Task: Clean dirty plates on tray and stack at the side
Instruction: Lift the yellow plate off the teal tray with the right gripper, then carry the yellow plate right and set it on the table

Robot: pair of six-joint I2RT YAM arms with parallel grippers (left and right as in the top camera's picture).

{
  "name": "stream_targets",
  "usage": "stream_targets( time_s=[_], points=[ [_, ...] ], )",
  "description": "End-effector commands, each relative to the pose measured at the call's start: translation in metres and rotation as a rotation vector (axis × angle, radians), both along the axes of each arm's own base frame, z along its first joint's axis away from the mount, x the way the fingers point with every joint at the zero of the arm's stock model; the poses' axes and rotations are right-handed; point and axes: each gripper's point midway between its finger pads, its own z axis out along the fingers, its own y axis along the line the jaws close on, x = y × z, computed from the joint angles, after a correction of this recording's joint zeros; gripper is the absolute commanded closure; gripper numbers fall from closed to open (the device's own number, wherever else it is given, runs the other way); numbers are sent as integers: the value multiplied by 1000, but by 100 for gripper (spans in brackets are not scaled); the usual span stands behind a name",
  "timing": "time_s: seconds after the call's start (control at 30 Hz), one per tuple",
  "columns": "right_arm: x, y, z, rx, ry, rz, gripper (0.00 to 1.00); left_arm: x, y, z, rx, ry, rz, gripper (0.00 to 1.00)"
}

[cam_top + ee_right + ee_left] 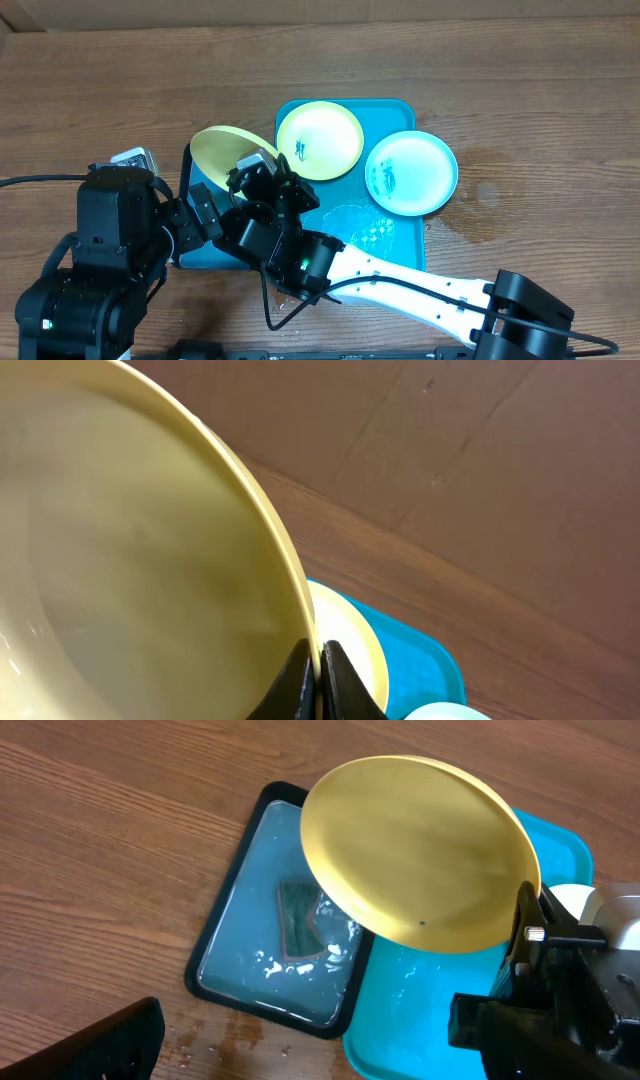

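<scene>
Seen from overhead, the right gripper (262, 172) is pinching the edge of a yellow-green plate (228, 148). The plate is tilting steeply above a small black-rimmed tray (200, 258), just left of the teal tray (395, 112). The left gripper (205, 212) is sitting close above that held plate, over the small tray, and its jaws cannot be read from here. A second yellow-green plate (320, 140), marked with a dark blue smear, is lying flat in the teal tray's upper left corner. A light-blue plate (411, 173), also smeared, is overhanging the tray's right rim. Both are lying apart from the grippers.

In the left wrist view, the held plate is showing its plain underside and hanging over the small tray, which is holding water and a greenish square pad (300, 920). The right gripper is clamping the plate's lower right rim. One dark finger (115, 1040) of the left gripper is showing in the bottom left corner, far off centre, so its jaws are standing apart with nothing between them.

In the right wrist view, two dark fingers are closing on the plate's rim at the bottom edge, and the plate is filling the left side.
</scene>
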Motion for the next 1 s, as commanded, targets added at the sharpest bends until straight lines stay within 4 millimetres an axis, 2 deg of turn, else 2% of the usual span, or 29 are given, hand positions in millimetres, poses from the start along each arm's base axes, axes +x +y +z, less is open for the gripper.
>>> stream_targets(
  time_s=[0.0, 0.3, 0.37, 0.43, 0.53, 0.57, 0.63, 0.73, 0.77, 0.8, 0.87, 0.93, 0.97],
  points=[
    [-1, -3, 27, 61, -37, -14, 96, 2, 4, 6, 22, -21, 3, 0],
    [2, -4, 28, 86, -41, -24, 96, 2, 4, 6, 22, -19, 3, 0],
    [9, -10, 27, 116, -38, -53, 96, 2, 4, 6, 22, -18, 3, 0],
    [21, -19, 17, 167, 8, -74, 96, 2, 4, 6, 22, -18, 3, 0],
    [41, -29, -13, 281, 178, -66, 96, 2, 4, 6, 22, -19, 3, 0],
    [47, -29, -26, 333, 273, -36, 96, 2, 4, 6, 22, -19, 3, 0],
    [50, -26, -40, 431, 449, 50, 96, 2, 4, 6, 22, -18, 3, 0],
    [49, -31, -32, 634, 673, 168, 96, 2, 4, 6, 22, -18, 3, 0],
    [50, -37, -24, 702, 720, 189, 96, 2, 4, 6, 22, -18, 3, 0],
    [51, -56, -4, 806, 781, 227, 96, 1, 4, 6, 22, -19, 3, 0],
    [54, -86, 21, 889, 797, 242, 96, 2, 4, 6, 22, -18, 3, 0],
    [60, -126, 35, 941, 778, 166, 96, 2, 4, 6, 22, -18, 3, 0],
    [64, -155, 38, 977, 763, 78, 96, 2, 4, 6, 22, -18, 3, 0]
  ],
)
